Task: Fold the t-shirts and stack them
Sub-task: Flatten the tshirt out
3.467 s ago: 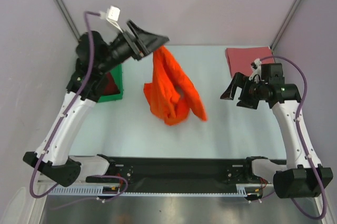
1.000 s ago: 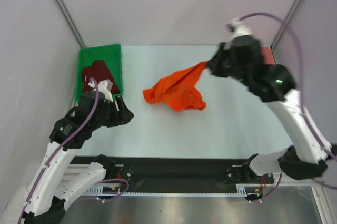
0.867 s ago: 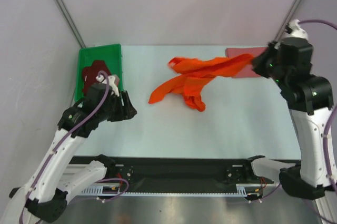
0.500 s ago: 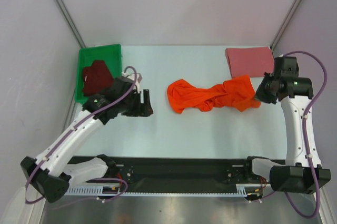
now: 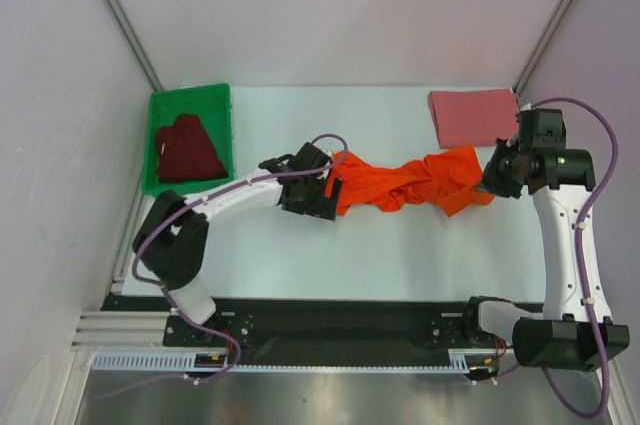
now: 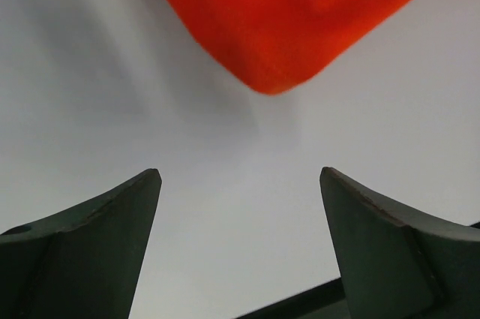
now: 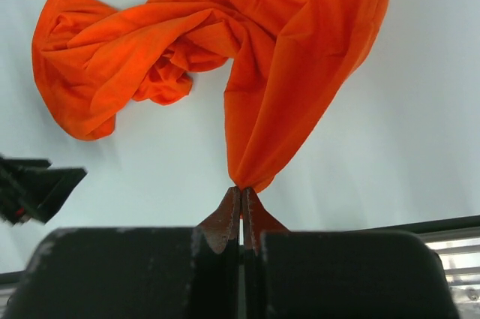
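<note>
Orange shirt (image 5: pixel 400 183) bunched on table (image 5: pixel 400 245) near pink shirt (image 5: pixel 472 115); right fingers (image 7: pixel 225 221) pinch its corner; left fingers (image 6: pixel 112 214) spread, empty, beside far end; soft, limp, so likely grip that end's edge.

The left arm (image 5: pixel 240 193) stretches low toward 3 o'clock, the left gripper (image 5: pixel 328 192) with its jaws spread wide. The right arm (image 5: pixel 565 235) stands bent at 3 o'clock. The right gripper (image 7: pixel 240 193) aims toward 8 o'clock, pinched tight on the orange t-shirt (image 7: pixel 292 49).

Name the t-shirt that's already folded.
The pink t-shirt, a neat flat rectangle; the orange t-shirt lies twisted, the maroon t-shirt crumpled in the green bin.
</note>
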Controlling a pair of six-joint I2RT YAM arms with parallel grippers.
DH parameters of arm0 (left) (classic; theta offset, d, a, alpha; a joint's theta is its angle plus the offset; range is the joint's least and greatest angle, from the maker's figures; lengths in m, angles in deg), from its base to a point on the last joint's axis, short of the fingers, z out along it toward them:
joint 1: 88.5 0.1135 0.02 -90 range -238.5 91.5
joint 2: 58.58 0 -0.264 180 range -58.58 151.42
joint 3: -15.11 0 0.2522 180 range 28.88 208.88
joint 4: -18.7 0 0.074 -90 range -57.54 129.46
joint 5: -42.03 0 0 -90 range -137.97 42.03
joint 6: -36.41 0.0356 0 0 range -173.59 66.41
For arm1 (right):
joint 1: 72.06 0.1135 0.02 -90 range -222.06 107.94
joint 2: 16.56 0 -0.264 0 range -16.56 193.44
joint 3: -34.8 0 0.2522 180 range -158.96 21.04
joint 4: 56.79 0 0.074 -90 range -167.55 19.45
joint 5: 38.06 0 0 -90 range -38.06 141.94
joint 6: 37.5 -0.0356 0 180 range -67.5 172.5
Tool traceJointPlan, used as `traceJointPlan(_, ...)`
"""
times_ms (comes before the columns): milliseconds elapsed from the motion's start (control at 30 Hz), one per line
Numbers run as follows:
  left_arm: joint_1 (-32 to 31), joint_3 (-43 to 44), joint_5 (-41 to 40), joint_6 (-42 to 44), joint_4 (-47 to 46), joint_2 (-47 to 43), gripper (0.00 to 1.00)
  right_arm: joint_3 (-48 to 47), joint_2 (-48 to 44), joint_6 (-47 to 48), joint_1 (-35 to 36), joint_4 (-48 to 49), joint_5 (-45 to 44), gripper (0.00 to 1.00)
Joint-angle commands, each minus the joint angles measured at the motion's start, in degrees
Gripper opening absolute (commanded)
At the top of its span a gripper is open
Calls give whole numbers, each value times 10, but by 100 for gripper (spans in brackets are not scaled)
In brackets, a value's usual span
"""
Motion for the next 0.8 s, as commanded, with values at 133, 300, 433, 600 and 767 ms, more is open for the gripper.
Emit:
traceJointPlan(133,34,57,68,-22,-121,102,90,-1,-28,12,8,-18,20,0)
traceJointPlan(300,76,68,164,-42,-190,133,64,14,-38,14,10,-17,27,0)
traceJointPlan(433,85,103,202,-46,-187,135,23,13,-37,15,16,-19,24,0)
traceJointPlan(600,87,139,152,-13,-113,17,0,-26,-26,20,17,-31,-8,0)
traceJointPlan(767,96,208,16,42,-10,-138,0,-127,5,27,17,-70,-89,0)
